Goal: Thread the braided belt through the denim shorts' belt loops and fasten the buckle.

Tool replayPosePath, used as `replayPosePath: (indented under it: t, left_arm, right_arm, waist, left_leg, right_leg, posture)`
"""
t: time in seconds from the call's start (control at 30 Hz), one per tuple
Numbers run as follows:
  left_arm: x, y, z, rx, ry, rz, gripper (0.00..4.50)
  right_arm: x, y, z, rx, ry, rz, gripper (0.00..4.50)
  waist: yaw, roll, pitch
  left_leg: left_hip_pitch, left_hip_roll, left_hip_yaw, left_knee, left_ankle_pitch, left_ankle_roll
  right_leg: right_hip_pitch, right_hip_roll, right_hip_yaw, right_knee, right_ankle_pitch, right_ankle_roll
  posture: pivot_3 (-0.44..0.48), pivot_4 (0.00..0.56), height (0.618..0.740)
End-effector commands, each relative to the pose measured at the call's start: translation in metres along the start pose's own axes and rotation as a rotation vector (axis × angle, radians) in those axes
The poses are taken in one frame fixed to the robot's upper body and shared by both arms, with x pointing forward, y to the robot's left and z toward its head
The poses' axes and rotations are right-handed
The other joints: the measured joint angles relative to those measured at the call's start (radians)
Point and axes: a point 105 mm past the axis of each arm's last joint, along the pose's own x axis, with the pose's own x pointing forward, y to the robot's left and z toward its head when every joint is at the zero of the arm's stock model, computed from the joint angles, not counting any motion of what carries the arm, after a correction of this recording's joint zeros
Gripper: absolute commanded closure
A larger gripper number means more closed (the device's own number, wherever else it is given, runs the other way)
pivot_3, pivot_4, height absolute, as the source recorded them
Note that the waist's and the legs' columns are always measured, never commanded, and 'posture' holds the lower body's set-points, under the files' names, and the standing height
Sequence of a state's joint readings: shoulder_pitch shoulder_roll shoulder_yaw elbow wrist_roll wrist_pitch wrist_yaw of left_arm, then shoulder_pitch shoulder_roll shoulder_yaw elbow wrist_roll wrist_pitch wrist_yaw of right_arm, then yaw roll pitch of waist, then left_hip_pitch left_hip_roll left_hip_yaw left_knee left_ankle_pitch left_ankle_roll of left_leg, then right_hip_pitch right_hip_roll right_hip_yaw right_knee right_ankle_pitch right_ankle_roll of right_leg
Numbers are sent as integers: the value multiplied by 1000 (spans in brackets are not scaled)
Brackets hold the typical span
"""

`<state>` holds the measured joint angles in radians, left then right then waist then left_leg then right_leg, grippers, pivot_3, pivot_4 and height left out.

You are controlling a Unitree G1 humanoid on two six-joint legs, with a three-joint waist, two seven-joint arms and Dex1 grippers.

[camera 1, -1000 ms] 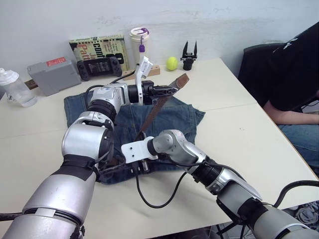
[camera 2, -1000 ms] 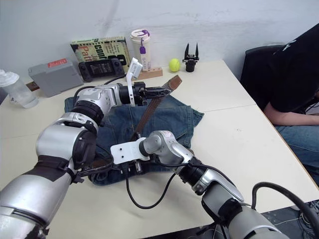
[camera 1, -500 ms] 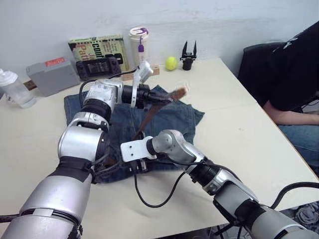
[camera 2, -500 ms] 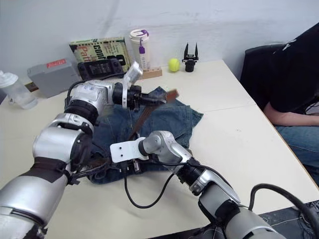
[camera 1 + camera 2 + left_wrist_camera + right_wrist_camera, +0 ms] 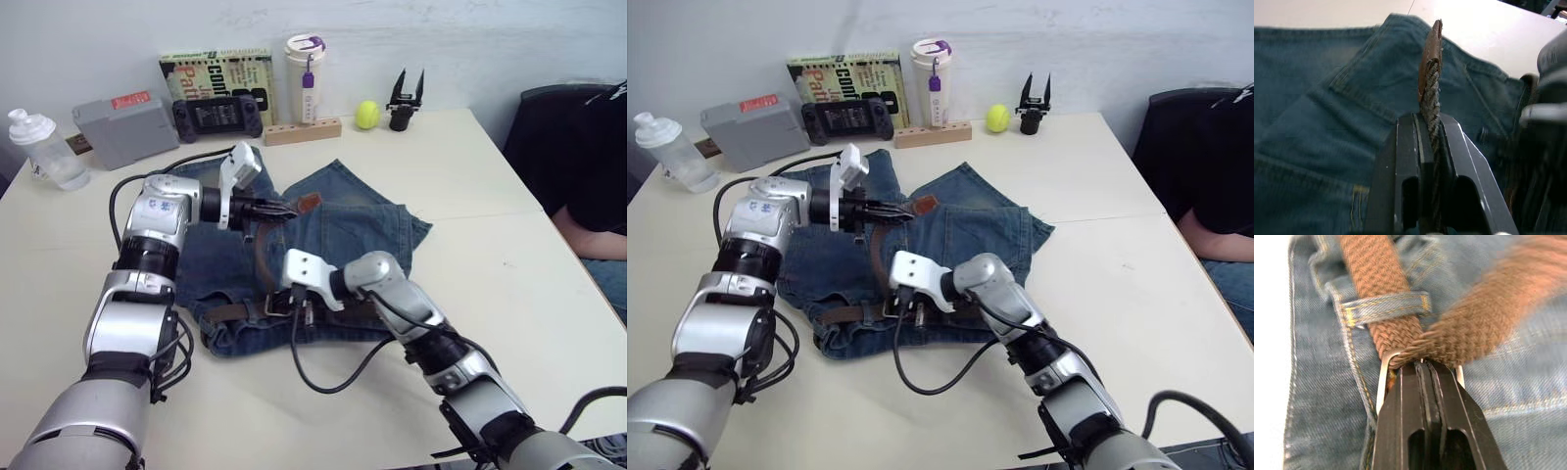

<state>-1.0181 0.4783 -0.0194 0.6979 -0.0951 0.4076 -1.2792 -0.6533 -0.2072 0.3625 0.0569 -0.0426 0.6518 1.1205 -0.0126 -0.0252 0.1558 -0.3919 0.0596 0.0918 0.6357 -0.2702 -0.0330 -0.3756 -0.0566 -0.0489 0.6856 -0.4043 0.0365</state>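
Low in the frame's centre, the right gripper point(image 5: 297, 305) is clamped on the metal buckle point(image 5: 1385, 366) at the waistband of the denim shorts point(image 5: 362, 220), its black fingers point(image 5: 1409, 401) pressed together over the frame where the braided belt point(image 5: 1376, 271) doubles back through it. In the right wrist view the belt runs under one of the belt loops point(image 5: 1386, 304) just beyond the buckle, so the threading looks done at that point and the fastening is the step in hand. Above, left of centre, the left gripper point(image 5: 286, 208) pinches the belt's free end on edge, the tan leather tip point(image 5: 1431, 49) standing out past its fingertips, low over the shorts. The woven strap looks soft and floppy, likely to sag or twist wherever it is not held; the leather tip is the stiffer part and the better place to steer from, while the small buckle probably needs a firm hold to stop it turning. The shorts lie spread on a pale table point(image 5: 509, 264). Along the far edge stand a book point(image 5: 217, 73), a game controller point(image 5: 217, 116), a lidded cup point(image 5: 304, 61), a grey box point(image 5: 125, 127), a clear bottle point(image 5: 44, 152), a yellow ball point(image 5: 367, 115) and a spare gripper point(image 5: 404, 98). A seated person point(image 5: 588, 176) is at the right edge.
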Motion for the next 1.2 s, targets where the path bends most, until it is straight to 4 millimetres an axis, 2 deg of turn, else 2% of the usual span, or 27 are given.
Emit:
replayPosePath:
  t: [0.03,0.13,0.23,0.33,0.47,0.63,0.73,0.87,0.93,1.03,1.2]
  left_arm:
    - [-3,-8,7,67,-8,-8,4500]
    - [-3,-12,-3,78,18,-12,4500]
    - [-2,-14,-7,92,33,-15,4500]
    - [-1,-17,-11,157,75,-28,4500]
    - [-3,-24,-11,294,111,-69,4500]
    - [-7,-34,-11,511,170,-137,4500]
    - [-10,-40,-13,704,225,-176,4500]
    - [-10,-51,-15,874,249,-248,4500]
    - [-9,-54,-17,919,263,-280,4500]
    - [-6,-54,-16,1004,290,-305,4500]
    - [-11,-48,-21,1099,365,-341,4500]
  right_arm:
    - [-35,-9,-13,203,-8,-93,4442]
    - [-61,-12,1,264,-86,-160,4442]
    - [-78,-14,13,285,-135,-223,4442]
    - [-100,-17,25,241,-185,-311,4442]
    - [-115,-9,24,135,-135,-370,4442]
    - [-120,-3,19,-2,-52,-414,4442]
    - [-117,8,14,-106,15,-398,4442]
    - [-96,42,-2,-242,119,-245,4442]
    - [-83,42,-2,-320,121,-246,4442]
    - [-65,37,1,-422,108,-262,3550]
    - [-52,39,2,-489,88,-264,1216]
  waist:
    - [6,0,8]
    - [12,0,15]
    - [8,0,27]
    - [4,0,32]
    - [3,0,33]
    - [0,-1,36]
    - [-2,-1,36]
    - [-1,-1,36]
    - [-6,-2,36]
    - [-17,-4,37]
    - [-15,-5,38]
  left_leg:
    - [-4,-1,0,3,-1,3]
    - [-14,-2,-3,12,-5,10]
    - [-15,-4,-2,13,-7,13]
    - [-16,-4,-1,12,-7,14]
    - [-16,-4,0,10,-7,13]
    - [-16,-4,1,12,-7,14]
    - [-16,-4,1,13,-6,14]
    - [-15,-4,1,12,-6,14]
    - [-15,-4,1,13,-6,14]
    - [-15,-4,1,15,-5,15]
    - [-15,-4,1,17,-3,16]
  right_leg:
    - [-1,-1,-1,-2,1,2]
    - [-4,-2,-4,-5,2,4]
    - [-4,-4,-4,-8,4,7]
    - [-4,-4,-4,-9,4,8]
    - [-6,-3,-4,-10,4,8]
    - [-5,-3,-4,-10,4,8]
    - [-5,-3,-4,-9,4,8]
    - [-5,-3,-4,-9,4,8]
    - [-5,-3,-4,-9,5,9]
    - [-5,-3,-4,-7,6,11]
    - [-5,-4,-4,-5,7,13]
  posture:
    - [0,150,693]
    - [0,150,693]
    - [0,150,693]
    - [0,150,693]
    - [0,150,693]
    - [0,150,693]
    - [0,150,693]
    - [0,150,693]
    - [0,150,693]
    - [0,150,693]
    - [0,150,693]
